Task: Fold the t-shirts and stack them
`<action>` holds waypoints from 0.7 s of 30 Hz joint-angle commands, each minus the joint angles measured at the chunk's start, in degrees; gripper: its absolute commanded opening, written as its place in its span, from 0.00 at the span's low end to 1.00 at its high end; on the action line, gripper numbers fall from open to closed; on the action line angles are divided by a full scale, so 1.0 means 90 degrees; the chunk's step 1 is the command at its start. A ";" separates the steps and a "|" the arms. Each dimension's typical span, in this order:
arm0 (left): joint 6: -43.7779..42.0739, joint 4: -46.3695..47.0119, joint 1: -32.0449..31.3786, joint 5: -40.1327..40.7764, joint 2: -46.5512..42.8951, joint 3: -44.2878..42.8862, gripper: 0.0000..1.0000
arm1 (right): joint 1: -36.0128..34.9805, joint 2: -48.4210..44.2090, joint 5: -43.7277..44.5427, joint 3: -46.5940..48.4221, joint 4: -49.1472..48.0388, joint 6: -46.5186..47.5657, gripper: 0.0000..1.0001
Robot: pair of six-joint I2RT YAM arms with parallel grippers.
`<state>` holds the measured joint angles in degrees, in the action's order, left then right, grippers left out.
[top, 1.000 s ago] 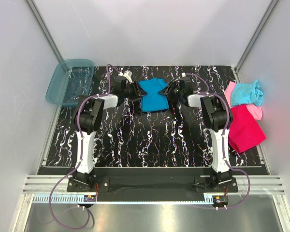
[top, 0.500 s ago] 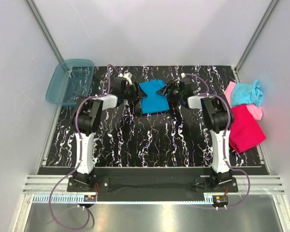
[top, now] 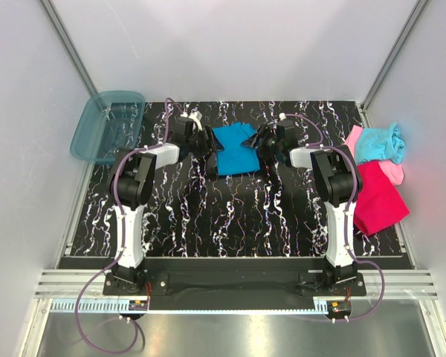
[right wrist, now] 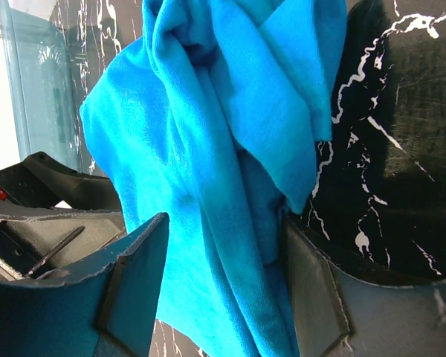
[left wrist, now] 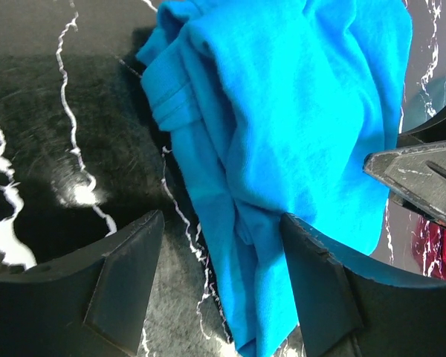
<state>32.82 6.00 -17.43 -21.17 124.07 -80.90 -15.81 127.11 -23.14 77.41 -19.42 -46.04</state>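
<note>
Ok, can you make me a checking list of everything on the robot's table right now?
Surface: black table with white marbling.
Job's things: blue t-shirt bunched at the far middle, between the arms. Aqua t-shirt, light pink t-shirt and magenta-red t-shirt heaped at the right edge, unfolded.
Clutter: teal plastic bin at the far-left corner.
Grippers: left gripper open, blue cloth between its fingers. Right gripper open, the same.
Cables: purple cables loop along each arm, off the shirts.
Surroundings: white walls, metal frame posts.
</note>
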 commanded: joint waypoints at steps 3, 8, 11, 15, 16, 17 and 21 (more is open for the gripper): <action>0.0055 0.0075 -0.0124 -0.0021 0.0306 -0.0376 0.71 | -0.0030 0.0046 0.0129 0.0041 0.0371 0.0116 0.67; 0.0142 0.0115 -0.0172 -0.0079 0.0452 -0.0541 0.70 | -0.0118 0.0407 0.0032 0.0364 0.0409 0.0038 0.67; 0.0162 0.0134 -0.0202 -0.0118 0.0521 -0.0571 0.66 | -0.0186 0.0534 0.0061 0.0481 0.0439 0.0018 0.66; 0.0162 0.0183 -0.0202 -0.0138 0.0541 -0.0493 0.26 | -0.0196 0.0623 0.0022 0.0540 0.0400 -0.0001 0.37; 0.0162 0.0183 -0.0202 -0.0138 0.0541 -0.0493 0.08 | -0.0206 0.0662 0.0022 0.0559 0.0410 0.0008 0.29; 0.0162 0.0183 -0.0202 -0.0148 0.0541 -0.0464 0.02 | -0.0206 0.0681 0.0012 0.0569 0.0419 0.0008 0.09; 0.0152 0.0144 -0.0212 -0.0158 0.0463 -0.0444 0.00 | -0.0186 0.0507 0.0196 0.0443 0.0419 0.0096 0.00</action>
<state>34.70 7.40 -18.68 -21.65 128.25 -84.51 -16.45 131.44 -23.40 81.34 -18.20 -46.76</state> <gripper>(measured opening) 0.042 0.068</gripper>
